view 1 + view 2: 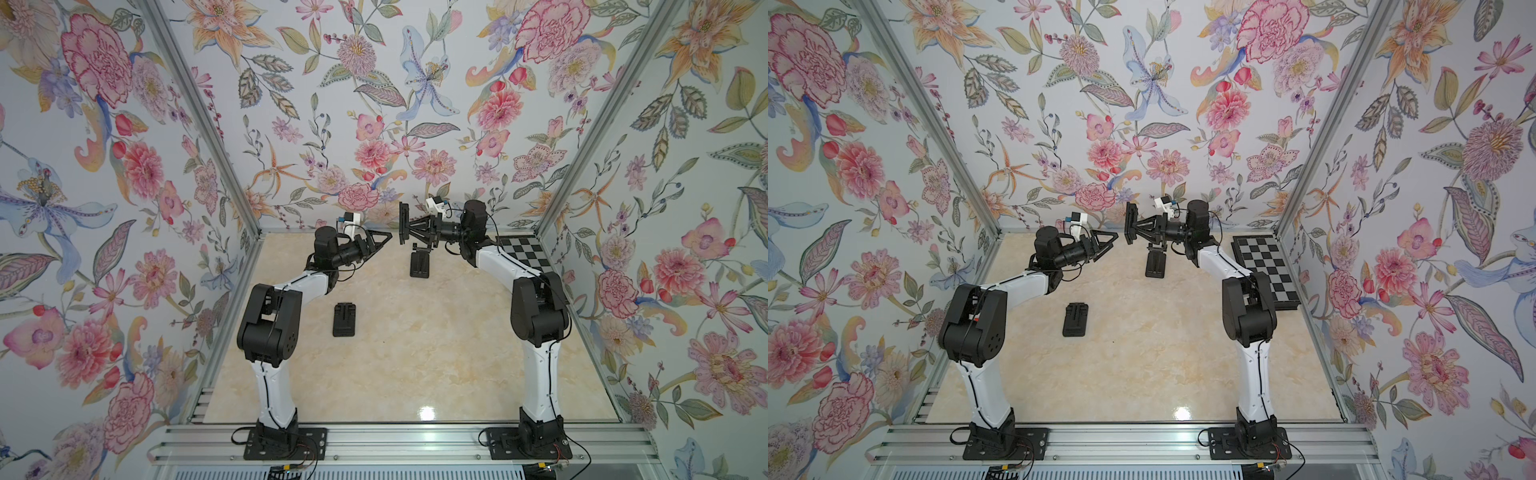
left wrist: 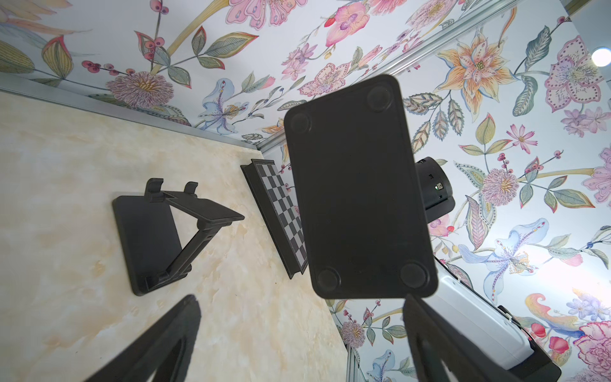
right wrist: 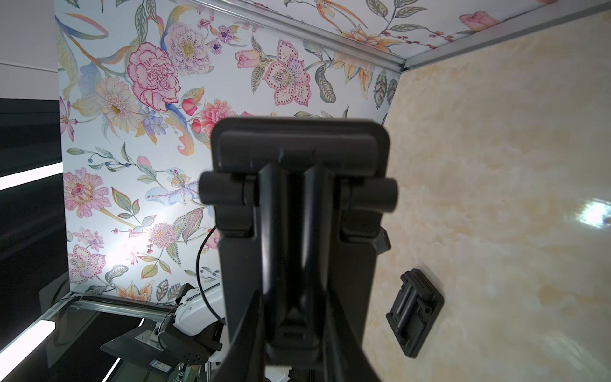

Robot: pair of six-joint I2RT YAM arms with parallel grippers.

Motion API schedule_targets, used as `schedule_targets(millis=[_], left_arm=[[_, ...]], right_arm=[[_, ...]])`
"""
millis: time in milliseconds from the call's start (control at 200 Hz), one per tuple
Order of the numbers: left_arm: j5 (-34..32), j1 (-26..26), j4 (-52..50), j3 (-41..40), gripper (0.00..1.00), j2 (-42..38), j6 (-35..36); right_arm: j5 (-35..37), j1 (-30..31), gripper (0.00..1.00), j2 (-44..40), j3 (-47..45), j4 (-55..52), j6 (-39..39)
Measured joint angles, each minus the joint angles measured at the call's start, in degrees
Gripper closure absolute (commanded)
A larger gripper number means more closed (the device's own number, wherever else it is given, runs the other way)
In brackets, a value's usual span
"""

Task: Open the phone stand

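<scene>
A black phone stand (image 1: 402, 222) (image 1: 1131, 222) hangs on edge above the back of the table, and my right gripper (image 1: 415, 227) (image 3: 297, 297) is shut on it. In the right wrist view its fingers (image 3: 246, 330) clamp the folded centre arm of the phone stand (image 3: 297, 198). My left gripper (image 1: 384, 240) (image 2: 301, 299) is open, a short gap to the left of it, and touches nothing. The left wrist view faces the stand's flat underside (image 2: 360, 185) with its round feet.
An unfolded stand (image 1: 419, 264) (image 2: 158, 238) rests on the table under the right gripper. A folded stand (image 1: 344, 319) (image 3: 415, 314) lies flat nearer the middle left. A chessboard (image 1: 523, 253) (image 2: 281, 211) lies by the right wall. Flowered walls enclose the table.
</scene>
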Motion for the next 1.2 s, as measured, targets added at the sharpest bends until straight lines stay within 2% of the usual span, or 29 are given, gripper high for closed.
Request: schedule_targets(millis=[455,1200], left_arm=[[0.07,-0.39,6.49,0.0,0.02,0.24,-5.79],[0.46,-0.59,9.07,-0.02,0.04,1.01,-8.87]], right_arm=[[-0.24,1.95,1.0,2.6,0.48,3.93,4.04],[-0.42,4.26,1.0,6.38,2.4,12.37,10.25]])
